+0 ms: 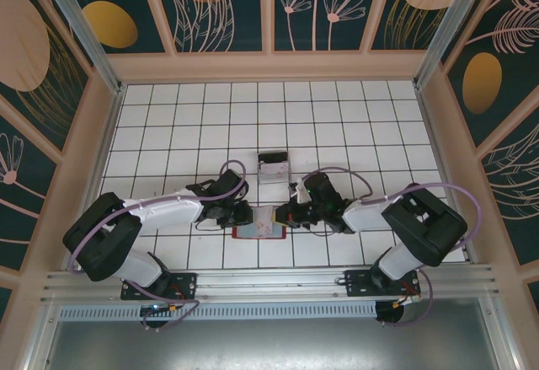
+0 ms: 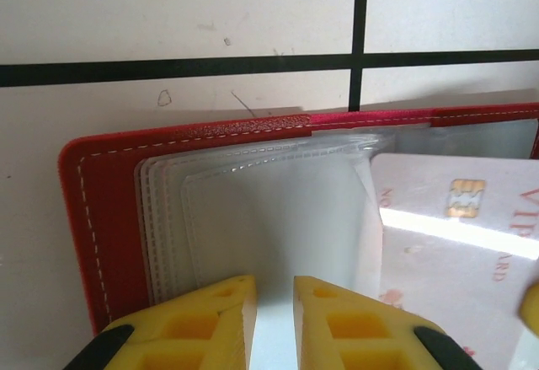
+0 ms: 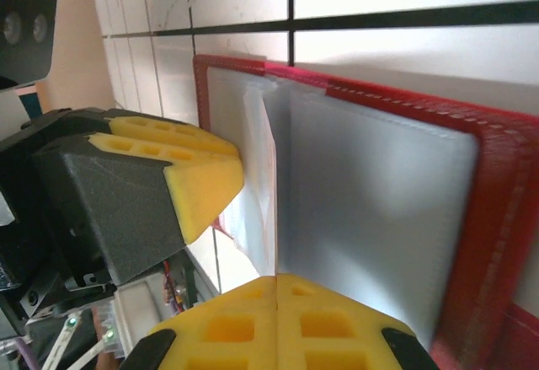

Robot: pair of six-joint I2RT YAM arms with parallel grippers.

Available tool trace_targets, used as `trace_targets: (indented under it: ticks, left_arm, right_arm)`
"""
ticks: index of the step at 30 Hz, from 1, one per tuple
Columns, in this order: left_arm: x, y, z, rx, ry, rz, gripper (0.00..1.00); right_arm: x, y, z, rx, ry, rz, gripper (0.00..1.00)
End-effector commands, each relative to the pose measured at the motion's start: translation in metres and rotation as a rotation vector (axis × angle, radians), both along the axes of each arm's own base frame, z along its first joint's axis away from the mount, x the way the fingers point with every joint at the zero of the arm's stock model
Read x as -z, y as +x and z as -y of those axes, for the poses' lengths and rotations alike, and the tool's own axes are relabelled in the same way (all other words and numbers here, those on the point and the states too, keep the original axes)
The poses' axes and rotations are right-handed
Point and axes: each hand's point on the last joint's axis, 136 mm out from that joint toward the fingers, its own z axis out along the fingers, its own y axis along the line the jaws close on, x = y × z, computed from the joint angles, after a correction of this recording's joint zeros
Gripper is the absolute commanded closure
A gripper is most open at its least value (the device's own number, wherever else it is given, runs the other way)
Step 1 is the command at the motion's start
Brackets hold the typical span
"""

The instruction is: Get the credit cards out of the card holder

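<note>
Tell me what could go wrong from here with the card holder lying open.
The left hand is part open over a clear sleeve, not the pale chip card; closing and pulling there could lift or drag the whole red card holder. The shut right hand crowds the same sleeves, so the hands might collide.
</note>
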Motion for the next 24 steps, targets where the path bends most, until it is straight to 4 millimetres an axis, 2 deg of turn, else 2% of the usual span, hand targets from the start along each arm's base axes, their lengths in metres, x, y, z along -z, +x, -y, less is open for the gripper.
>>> trace_targets:
  ticks: [1,9,12,19,24]
  left_arm:
    - [0.012,-0.005,-0.02,-0.009,0.105,-0.018,0.78]
    - [-0.019,0.008,-0.009,-0.037,0.036,0.055,0.78]
    - [-0.03,0.013,-0.008,-0.045,0.026,0.089,0.77]
    - [-0.044,0.022,-0.015,-0.065,0.025,0.144,0.73]
    - [-0.047,0.029,-0.023,-0.085,-0.02,0.147,0.72]
  right_arm:
    - [-0.005,0.005,0.009,0.002,-0.058,0.04,1.0]
    - [-0.031,0.024,0.021,0.005,-0.17,0.171,1.0]
    - [-0.049,0.033,0.023,-0.014,-0.192,0.256,1.0]
    - [-0.095,0.073,0.027,-0.099,-0.335,0.547,1.0]
    - [-0.121,0.099,0.026,-0.268,-0.437,0.775,1.0]
